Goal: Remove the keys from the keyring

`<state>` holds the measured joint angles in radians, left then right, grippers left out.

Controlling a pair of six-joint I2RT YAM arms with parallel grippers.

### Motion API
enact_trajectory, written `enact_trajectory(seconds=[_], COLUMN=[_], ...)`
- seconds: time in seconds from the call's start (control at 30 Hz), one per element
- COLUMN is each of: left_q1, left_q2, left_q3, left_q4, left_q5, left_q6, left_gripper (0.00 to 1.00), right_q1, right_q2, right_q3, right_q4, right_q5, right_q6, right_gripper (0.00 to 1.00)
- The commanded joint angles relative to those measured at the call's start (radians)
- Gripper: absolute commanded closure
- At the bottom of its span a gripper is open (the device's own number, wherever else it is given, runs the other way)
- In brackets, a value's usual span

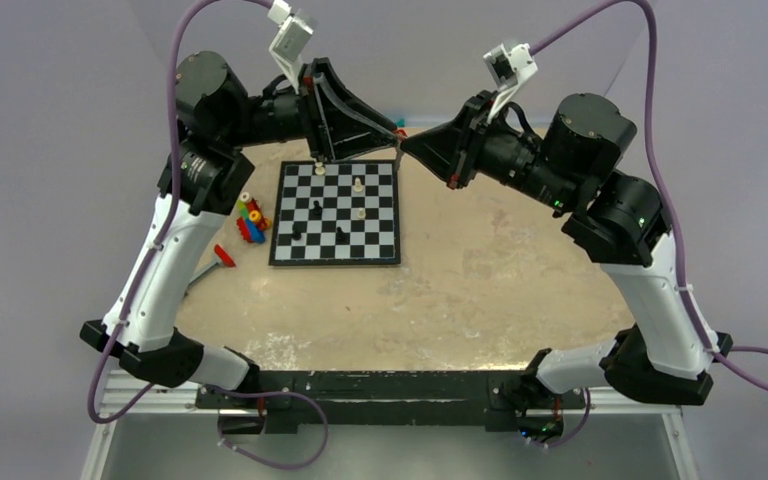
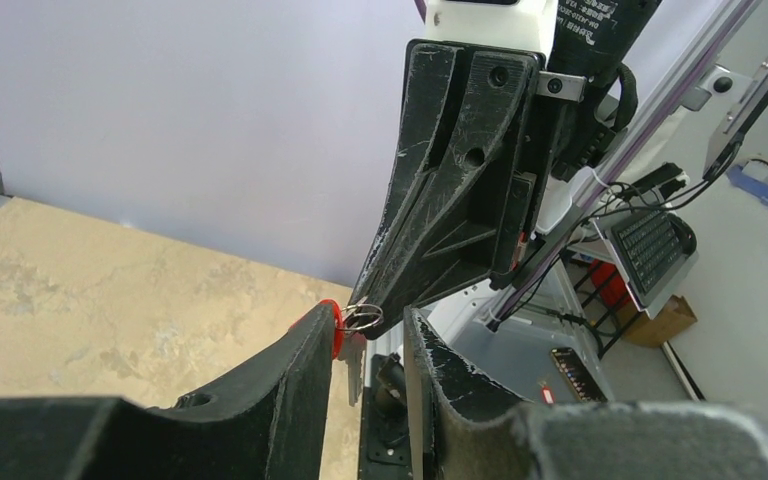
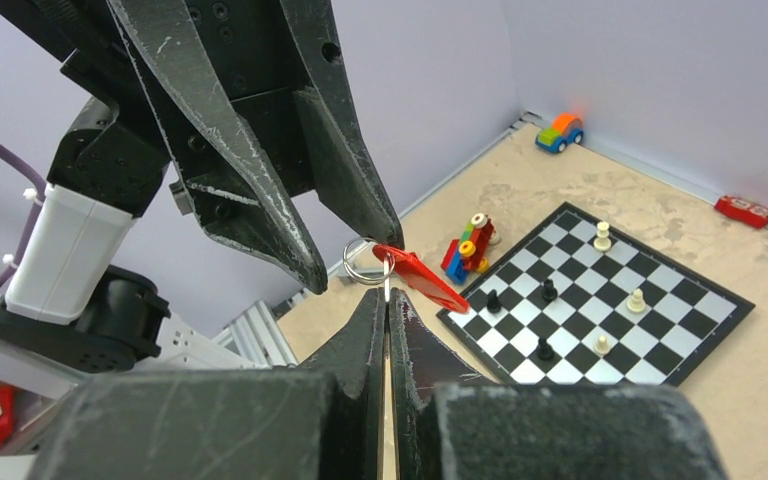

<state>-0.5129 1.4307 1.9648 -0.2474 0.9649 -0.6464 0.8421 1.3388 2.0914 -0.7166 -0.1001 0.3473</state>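
Right wrist view, with top and left wrist views in support: my right pincer point(image 3: 387, 295) is raised high over the table point(image 1: 520, 290), its two scuffed, matte black, wedge-shaped fingers pressed together so that only a hairline gap shows, nipping a thin key hanging from the keyring point(image 3: 350, 270). That keyring is a small round loop of thin, bright steel wire held in mid-air between my two arms, above the far edge of the chessboard point(image 3: 660, 330). A glossy red tag point(image 3: 422, 281), flat and elongated with a rounded end, hangs from the loop and slants toward the board. My left pincer point(image 3: 355, 262) meets it from the opposite side with its scratched, tapering fingers spread apart, one tip on each side of the loop; whether either tip touches the wire I cannot tell. The table top is mottled, worn beige; the board is a flat grid of black and white squares.
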Motion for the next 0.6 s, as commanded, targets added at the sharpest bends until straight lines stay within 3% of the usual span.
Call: enact_trajectory(seconds=[0.0,0.37,0.57], left_q1=[-0.001,-0.001,-0.001], left_q2=[-0.003,-0.002,-0.007], left_q3=[-0.013,-0.01,-0.008], left_q4=[0.042,0.026,0.014], left_q5=[0.015,0.008,0.006], left_q6=[-0.019,-0.004,0.007], left_gripper=[0.64,0.58,0.64], right_q1=[0.002,0.001,0.001], right_q2=[-0.007,-0.004,-0.008], right_q3=[-0.008,-0.012,-0.016], right_q4=[0.037,0.041,0.045], right_q5=[-0.007,-0.01,-0.01], right_q6=[0.005,0.008,0.004], right_gripper=[1.0,1.0,1.0])
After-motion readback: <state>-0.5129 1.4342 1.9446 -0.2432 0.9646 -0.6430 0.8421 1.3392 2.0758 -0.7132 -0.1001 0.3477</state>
